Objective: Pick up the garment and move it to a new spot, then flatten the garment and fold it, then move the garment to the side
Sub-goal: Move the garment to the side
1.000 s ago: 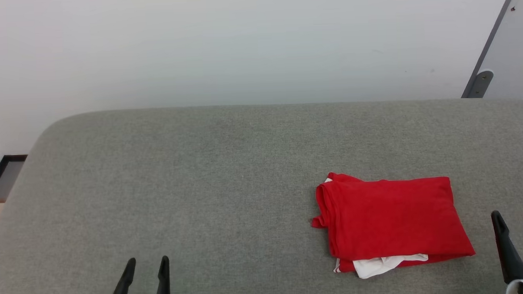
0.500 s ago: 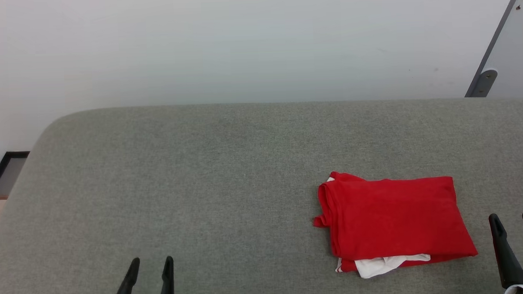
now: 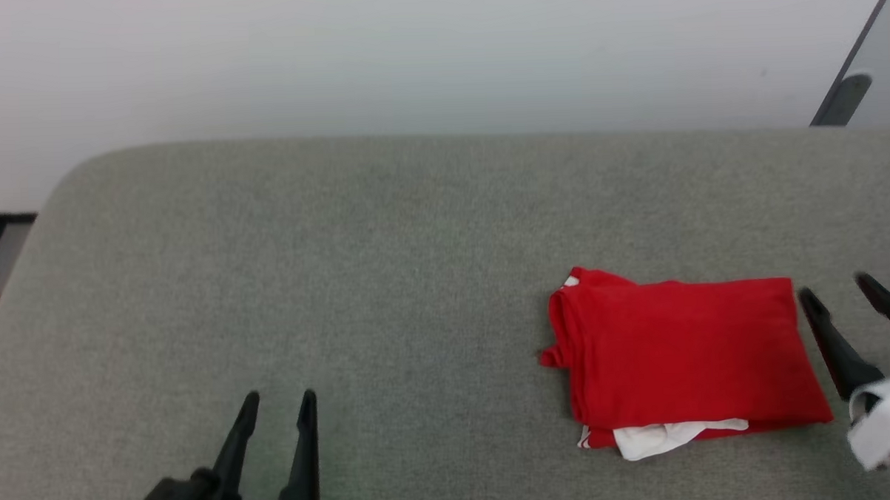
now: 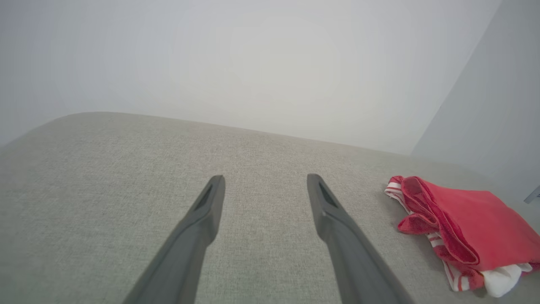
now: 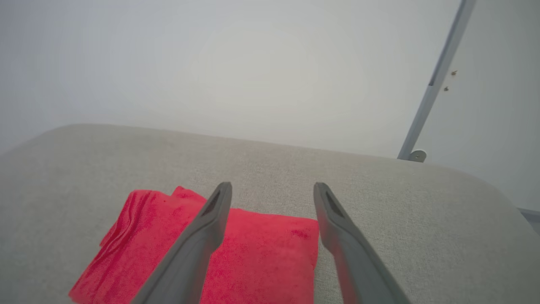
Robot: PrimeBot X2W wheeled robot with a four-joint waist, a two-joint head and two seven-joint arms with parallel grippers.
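Garment (image 3: 686, 360): folded red rectangle, soft knit, white sleeve poking from its near fold. It lies on the right half of the grey woven surface (image 3: 341, 246), well off the rounded back edge. Right gripper (image 3: 833, 284) hovers just beside its right edge, fingers splayed, empty; wrist blurred and cut off. Left gripper (image 3: 280, 396) is well apart leftward, fingers parted, empty.

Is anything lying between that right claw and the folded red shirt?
Nothing visible. The open right gripper hangs just off the right edge of the garment, and the narrow gap between them shows just the grey cushion that the garment lies on.
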